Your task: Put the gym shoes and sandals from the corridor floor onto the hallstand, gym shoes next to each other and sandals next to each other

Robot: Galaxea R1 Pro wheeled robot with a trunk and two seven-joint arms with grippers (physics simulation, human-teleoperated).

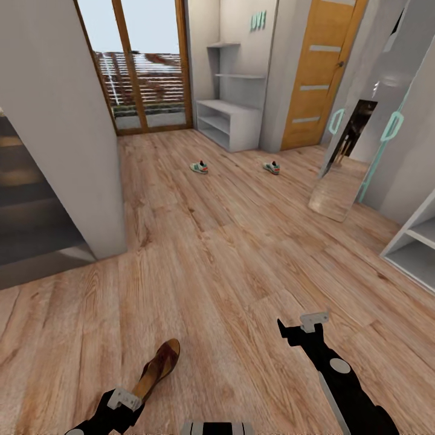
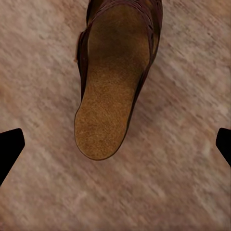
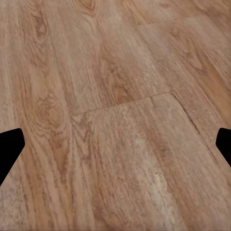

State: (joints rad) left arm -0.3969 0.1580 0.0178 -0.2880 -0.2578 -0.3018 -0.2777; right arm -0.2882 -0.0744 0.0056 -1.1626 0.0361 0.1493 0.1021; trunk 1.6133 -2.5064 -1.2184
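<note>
Corridor floor point(image 1: 229, 241) keeps both gym shoes point(image 1: 199, 167) and a sandal point(image 1: 158, 365) below our released jaws; hallstand point(image 1: 232, 124) bare.

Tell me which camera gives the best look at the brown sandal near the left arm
The left wrist view: the sandal lies close beneath it, tan insole clear, on the wood floor. The head view shows the sandal small at the bottom, partly behind the left gripper. The right wrist view looks at floor planks.
</note>
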